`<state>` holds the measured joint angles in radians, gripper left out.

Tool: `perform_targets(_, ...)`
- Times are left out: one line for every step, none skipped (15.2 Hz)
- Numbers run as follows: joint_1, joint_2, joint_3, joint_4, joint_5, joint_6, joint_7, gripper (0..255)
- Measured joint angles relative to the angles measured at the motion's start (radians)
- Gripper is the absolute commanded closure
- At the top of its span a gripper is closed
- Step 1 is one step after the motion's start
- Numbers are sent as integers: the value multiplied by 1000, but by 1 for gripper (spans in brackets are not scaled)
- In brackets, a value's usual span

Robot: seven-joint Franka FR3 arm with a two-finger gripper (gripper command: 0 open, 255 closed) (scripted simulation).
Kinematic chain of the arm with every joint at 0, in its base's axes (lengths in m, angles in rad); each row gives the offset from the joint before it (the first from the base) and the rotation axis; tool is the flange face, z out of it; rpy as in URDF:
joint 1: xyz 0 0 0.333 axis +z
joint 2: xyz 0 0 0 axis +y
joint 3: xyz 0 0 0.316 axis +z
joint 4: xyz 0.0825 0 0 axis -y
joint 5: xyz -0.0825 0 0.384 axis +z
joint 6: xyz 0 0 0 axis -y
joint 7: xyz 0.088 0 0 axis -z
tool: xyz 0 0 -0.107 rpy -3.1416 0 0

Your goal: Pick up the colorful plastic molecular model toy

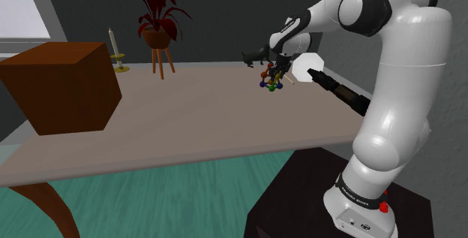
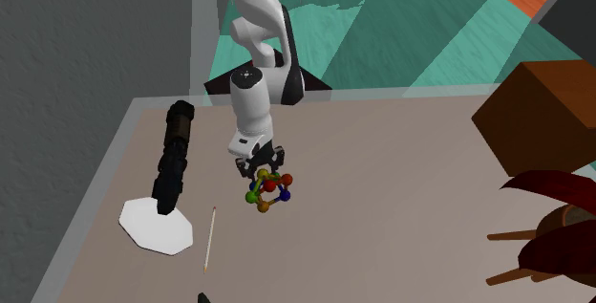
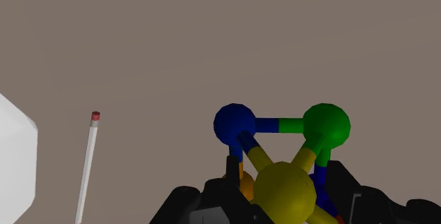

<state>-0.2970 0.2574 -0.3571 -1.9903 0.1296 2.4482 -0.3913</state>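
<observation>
Small print (image 1: 352, 190) near the foot of the arm (image 1: 397, 86) is too small to read. The arm rises from its stand (image 1: 300, 199), folds over at the elbow and points the hand (image 2: 265, 171) down at the surface (image 2: 401, 196). Its fingers (image 3: 339, 184) clasp the molecular model toy (image 2: 268, 192), which sits directly under the hand. A pencil (image 2: 209, 238) lies near the hand.

Model (image 2: 270, 193) clasped in gripper (image 2: 261, 170), low over surface (image 2: 382, 205); touching it or not, unclear. Second exterior view: pencil (image 2: 210, 239) just left of model, plate (image 2: 143, 227) left of pencil, cylinder's (image 2: 175, 158) end on plate. Box (image 2: 544, 110) and plant (image 2: 564, 229) well away from model, at right.
</observation>
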Motion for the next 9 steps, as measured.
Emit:
perform_targets(0, 0, 0, 0, 0, 0, 0, 255)
perform_targets(0, 0, 0, 1, 0, 0, 0, 255)
perform_targets(0, 0, 0, 1, 0, 0, 0, 255)
perform_targets(0, 0, 0, 0, 0, 0, 0, 255)
perform_targets(0, 0, 0, 0, 0, 0, 0, 255)
perform_targets(0, 0, 0, 0, 0, 1, 0, 255)
perform_targets(1, -3, -1, 0, -2, -4, 1, 255)
perform_targets(2, -8, -2, 5, -5, -14, 3, 255)
perform_targets(1, -14, -3, 10, -8, -25, 3, 255)
